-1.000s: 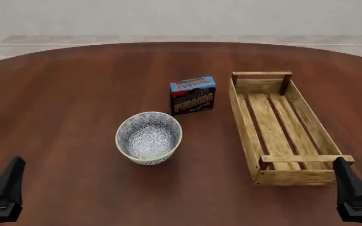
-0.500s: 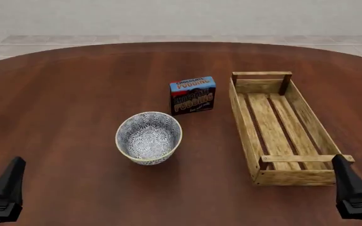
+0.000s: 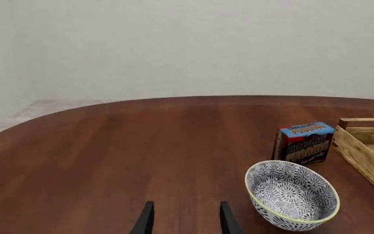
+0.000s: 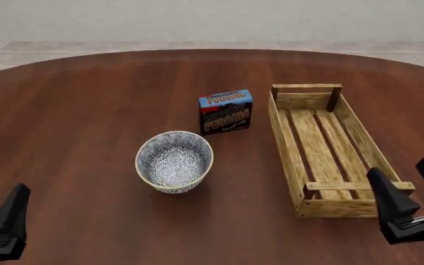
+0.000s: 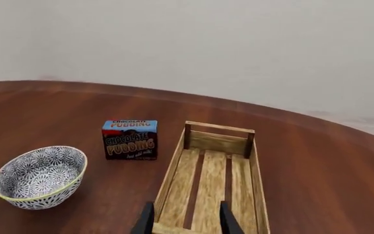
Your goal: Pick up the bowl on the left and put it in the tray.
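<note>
The bowl, blue-grey floral with a pale rim, stands upright on the table left of centre. The long slatted wooden tray lies to its right with nothing in it. My left gripper is open and holds nothing; in the front view only one finger shows at the near left corner, well short of the bowl. My right gripper is open and bare, just in front of the tray's near right corner. The right wrist view looks over the tray from its near end, with the bowl off to one side.
A blue-and-black chocolate pudding box stands upright between bowl and tray, a little farther back. It also shows in both wrist views: pudding box, pudding box. The round dark-wood table reaches a pale wall behind.
My right gripper has moved left and forward toward the tray's near end, and both its fingers now show. The left gripper, bowl, tray and box have not moved.
</note>
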